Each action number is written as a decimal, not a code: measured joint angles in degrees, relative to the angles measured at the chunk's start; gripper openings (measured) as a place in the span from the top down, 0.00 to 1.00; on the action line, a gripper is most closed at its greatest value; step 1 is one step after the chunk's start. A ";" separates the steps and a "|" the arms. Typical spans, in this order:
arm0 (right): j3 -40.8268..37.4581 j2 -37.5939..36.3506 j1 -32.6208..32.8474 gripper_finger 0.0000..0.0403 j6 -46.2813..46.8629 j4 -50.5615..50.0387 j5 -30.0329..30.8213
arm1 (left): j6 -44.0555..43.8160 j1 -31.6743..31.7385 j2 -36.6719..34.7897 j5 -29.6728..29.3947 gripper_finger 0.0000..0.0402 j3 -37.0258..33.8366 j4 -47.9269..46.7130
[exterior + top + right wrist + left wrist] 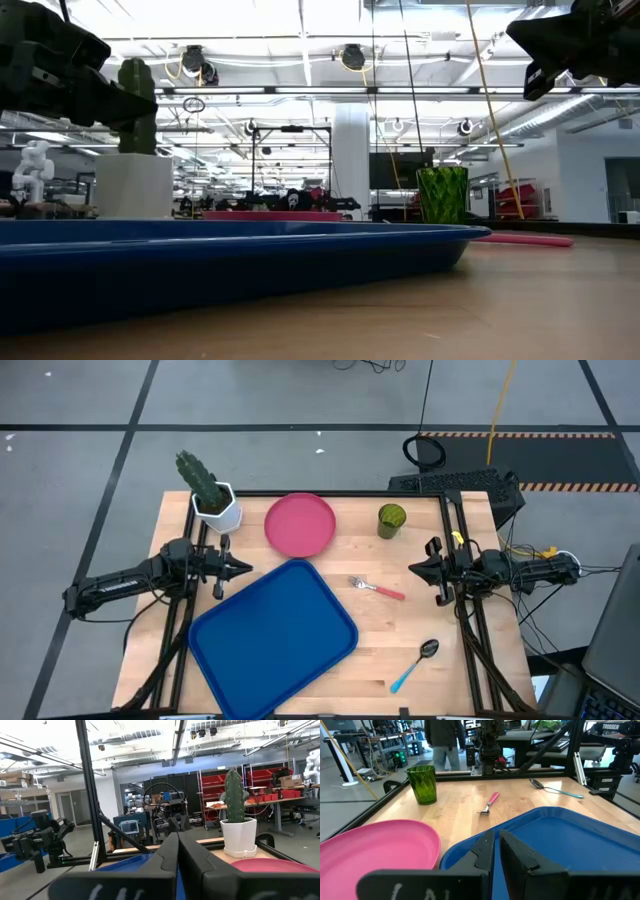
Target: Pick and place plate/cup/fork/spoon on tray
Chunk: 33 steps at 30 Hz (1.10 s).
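Pink-red plastic, the plate [300, 525] lies at twelve o'clock of the tray [272, 637]: probably light, stiff, slick; pinch its raised rim. Left end effector [244, 568] nearly pressed together, right end effector [414, 568] pressed together, both empty.

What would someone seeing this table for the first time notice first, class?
The large blue tray lies empty and askew at the table's front left. Just behind it sits the pink plate, with a potted cactus at the back left corner and a green cup to the plate's right.
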 joint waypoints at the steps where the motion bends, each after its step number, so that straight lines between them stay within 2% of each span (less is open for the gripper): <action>1: 0.02 0.00 -0.01 1.00 0.00 -0.01 0.00 | 0.00 0.01 0.01 0.00 0.92 -0.02 0.02; 28: 0.00 -0.02 -0.02 1.00 0.00 -0.02 0.00 | 0.02 -0.01 0.01 0.00 0.92 -0.02 0.02; 33: 0.00 0.00 0.00 1.00 0.00 0.00 0.00 | 8.63 0.01 0.00 -1.06 0.92 -0.02 0.26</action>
